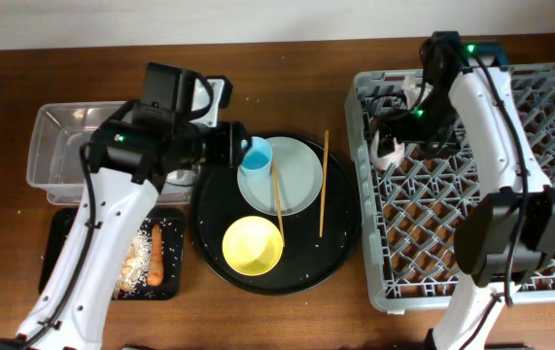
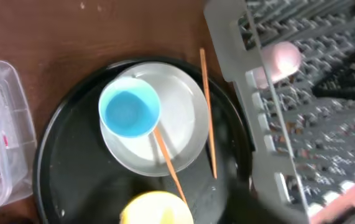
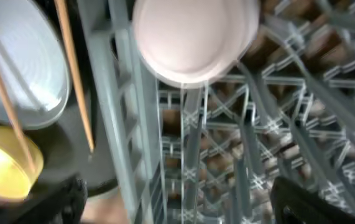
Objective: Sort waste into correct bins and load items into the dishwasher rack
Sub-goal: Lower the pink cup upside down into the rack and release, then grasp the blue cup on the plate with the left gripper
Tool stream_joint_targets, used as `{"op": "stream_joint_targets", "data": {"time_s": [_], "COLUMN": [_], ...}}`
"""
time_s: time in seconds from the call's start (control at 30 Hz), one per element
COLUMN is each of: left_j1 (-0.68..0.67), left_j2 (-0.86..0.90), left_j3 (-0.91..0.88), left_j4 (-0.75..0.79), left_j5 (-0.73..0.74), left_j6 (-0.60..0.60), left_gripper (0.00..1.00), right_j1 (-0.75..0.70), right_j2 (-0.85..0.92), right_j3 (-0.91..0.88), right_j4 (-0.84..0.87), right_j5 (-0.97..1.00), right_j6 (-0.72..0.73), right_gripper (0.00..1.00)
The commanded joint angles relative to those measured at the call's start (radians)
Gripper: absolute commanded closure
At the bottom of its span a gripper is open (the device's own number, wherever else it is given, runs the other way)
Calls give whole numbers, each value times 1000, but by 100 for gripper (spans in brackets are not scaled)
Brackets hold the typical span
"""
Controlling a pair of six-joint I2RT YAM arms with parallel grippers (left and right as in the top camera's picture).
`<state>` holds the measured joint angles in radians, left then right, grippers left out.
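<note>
Dishwasher rack point(image 1: 423, 253) loading has, as far as the overhead view shows, barely begun. Only the pale pink cup point(image 1: 387, 151) sits in its upper-left corner, under the right gripper point(image 1: 394, 144). The light blue cup point(image 1: 256, 156) stands on the grey plate point(image 1: 296, 180) on the round black tray point(image 1: 209, 255), along with the yellow bowl point(image 1: 253, 243) and both chopsticks point(image 1: 323, 185). The waste looks largely sorted. Rice-like scraps point(image 1: 141, 251) and the carrot piece point(image 1: 157, 258) lie in the shallow black tray point(image 1: 173, 284). The left arm covers part of the clear tub point(image 1: 49, 146). The left gripper point(image 1: 239, 148) hangs just beside the blue cup, and this view does not show how far its fingers are apart.

From the left wrist, the blue cup point(image 2: 129, 109) stands upright and empty on the plate point(image 2: 177, 124). One chopstick point(image 2: 207, 106) lies across the plate's right edge and the other point(image 2: 168, 158) runs toward the bowl point(image 2: 155, 210). A white shape and a fleck of red show inside the tub point(image 2: 0, 118), probably the tissue and wrapper, though they are blurred. The left fingers are not visible here, so their spread cannot be told.

From the right wrist, the pink cup point(image 3: 193, 37) rests among the rack's point(image 3: 183, 137) pegs. The right gripper point(image 3: 177, 196) is spread wide. One dark fingertip sits in each lower corner, and they are apart from the cup and hold nothing.
</note>
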<state>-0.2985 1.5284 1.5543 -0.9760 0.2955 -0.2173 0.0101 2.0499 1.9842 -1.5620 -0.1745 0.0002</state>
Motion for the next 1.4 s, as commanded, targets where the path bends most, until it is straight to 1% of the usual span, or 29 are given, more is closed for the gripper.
{"op": "stream_joint_targets", "data": {"time_s": [0.0,0.03,0.1,0.13,0.17,0.23,0.4,0.43,0.47,0.5,0.53,0.6,0.67,0.73,0.77,0.83,0.9,0.97,1.03,1.07,1.1,1.17,1.2,1.23,1.3,1.37], "left_j1": [-109,-134,-152,-151,-150,-151,-151,-151,-151,-151,-150,-150,-150,-151,-151,-150,-150,-151,-150,-150,-150,-148,-148,-148,-146,-142], "left_j2": [76,127,211,274,325,409,517,526,528,527,527,526,525,525,525,525,517,498,483,481,481,481,481,481,481,481], "left_j3": [-3,-3,-3,-3,-3,-3,-3,-3,-3,-2,-2,-1,3,5,5,17,67,120,130,130,130,130,130,130,130,130], "left_j4": [57,87,139,166,180,212,229,230,230,232,232,231,231,223,216,207,161,113,100,97,90,88,89,89,77,69], "left_j5": [-231,-276,-278,-298,-353,-360,-360,-360,-360,-360,-360,-360,-360,-347,-344,-344,-344,-344,-344,-344,-346,-411,-452,-481,-480,-467], "left_j6": [-93,-108,-108,-125,-138,-138,-138,-138,-138,-138,-138,-137,-137,-137,-137,-136,-133,-126,-126,-126,-113,-99,-100,-99,-89,-51], "left_gripper": [100,100,99,100,100,100,100,97,60,33,22,7,7,11,20,23,23,34,63,75,84,93,100,100,99,98], "right_j1": [2,2,2,2,2,2,2,2,2,2,2,2,2,2,2,2,2,2,2,2,2,2,2,2,2,2], "right_j2": [-14,-14,-14,-14,-14,-14,-14,-14,-14,-14,-14,-14,-14,-14,-14,-14,-14,-14,-14,-14,-14,-14,-14,-14,-14,-14], "right_j3": [111,111,111,111,111,111,111,111,111,111,111,111,111,111,111,111,111,111,110,109,106,106,106,106,106,106], "right_j4": [-85,-85,-85,-85,-85,-84,-84,-84,-84,-84,-84,-84,-84,-84,-84,-84,-84,-84,-85,-85,-87,-89,-89,-89,-89,-91], "right_j5": [-1,2,2,2,2,2,2,2,2,2,2,2,2,2,2,2,2,2,2,2,2,2,2,2,2,2], "right_j6": [-2,-2,-2,-2,-2,-2,-2,-2,-2,-2,-2,-2,-3,-2,-2,-2,-2,-2,-2,-2,-2,-2,-2,-2,-2,-2], "right_gripper": [7,10,10,10,10,10,10,10,10,10,10,10,9,9,10,10,9,9,9,9,9,9,9,9,9,9]}}
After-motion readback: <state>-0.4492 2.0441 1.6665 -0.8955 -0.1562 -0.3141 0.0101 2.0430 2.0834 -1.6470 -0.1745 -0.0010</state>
